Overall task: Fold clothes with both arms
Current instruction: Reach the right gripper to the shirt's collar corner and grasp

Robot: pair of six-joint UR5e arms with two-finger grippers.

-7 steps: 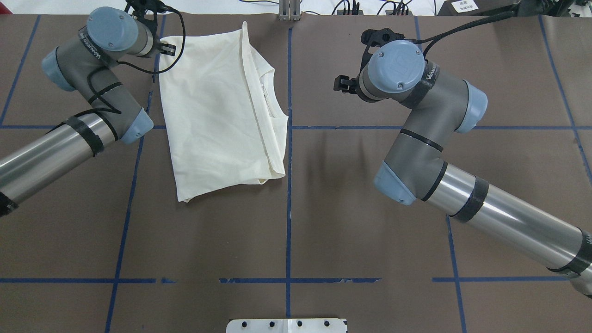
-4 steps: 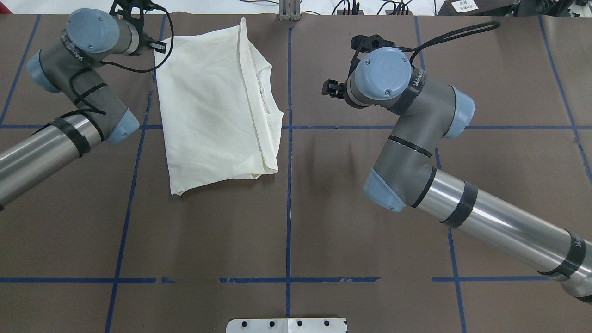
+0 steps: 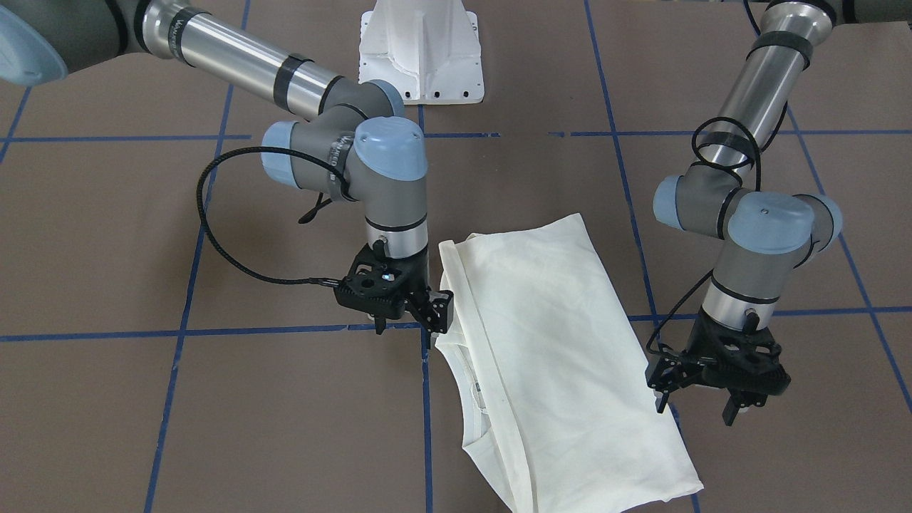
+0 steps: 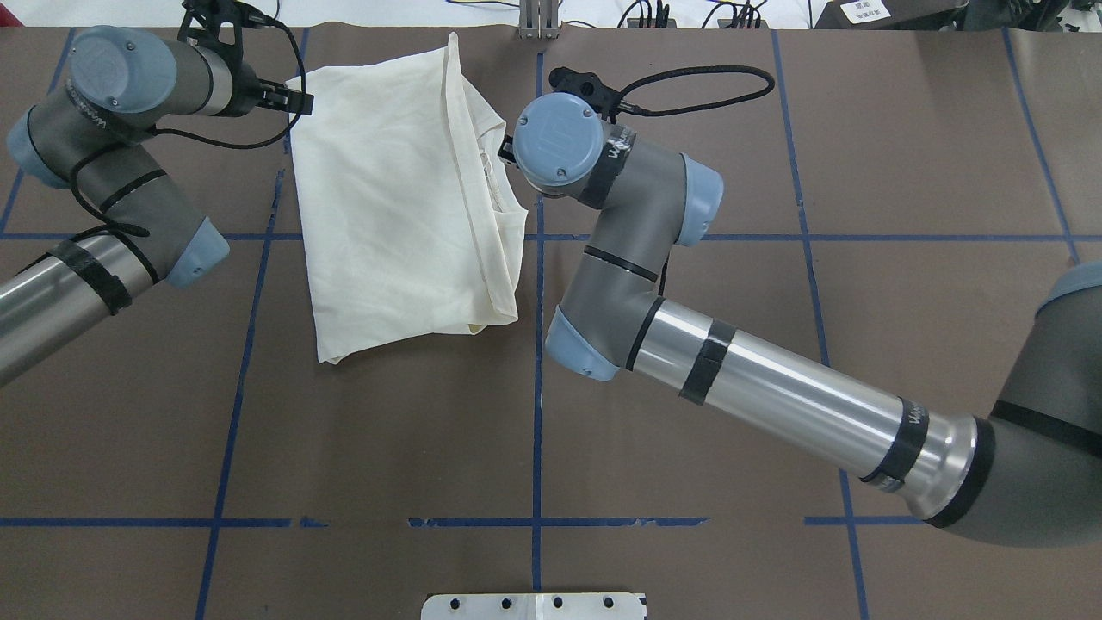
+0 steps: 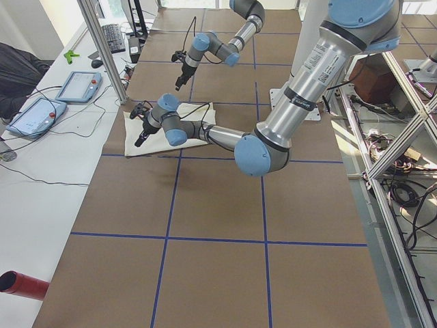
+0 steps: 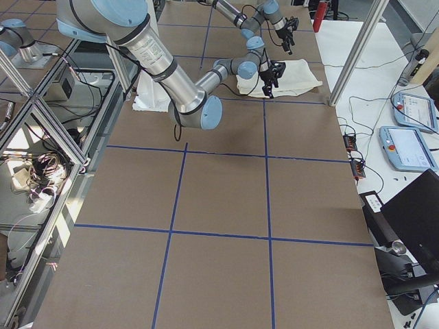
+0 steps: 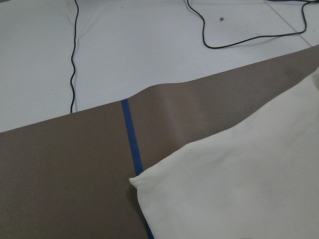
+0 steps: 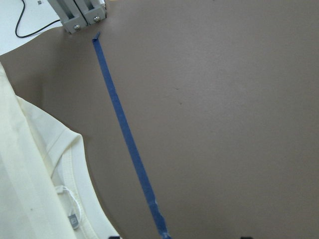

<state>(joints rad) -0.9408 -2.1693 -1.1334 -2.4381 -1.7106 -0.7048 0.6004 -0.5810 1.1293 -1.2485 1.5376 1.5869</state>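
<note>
- You have the cream long-sleeved T-shirt (image 4: pixel 396 198) lying folded on the brown surface (image 4: pixel 387 448), plain side up, with no print showing.
- It sits in the robot's left half of the surface, its far end close to the far edge and its long right side just beside the middle blue tape line (image 4: pixel 537 413).
- The neckline (image 4: pixel 492 176), with a small label inside, is on the side facing that middle line, towards the far end.
- The left claw (image 3: pixel 697 410) has its fingers spread apart and holds nothing; it hangs just beside the shirt's far left corner, over bare surface.
- In the left wrist view, that corner (image 7: pixel 137 181) lies across a blue tape line.
- The right claw (image 3: pixel 406 328) is also spread and empty, standing over the middle tape line at the shirt's neckline side.
- One right finger (image 3: pixel 438 313) is well above the shirt's edge; it does not touch the cloth.
- The white pedestal base (image 3: pixel 420 50) stands at the near edge, well apart from the shirt.
</note>
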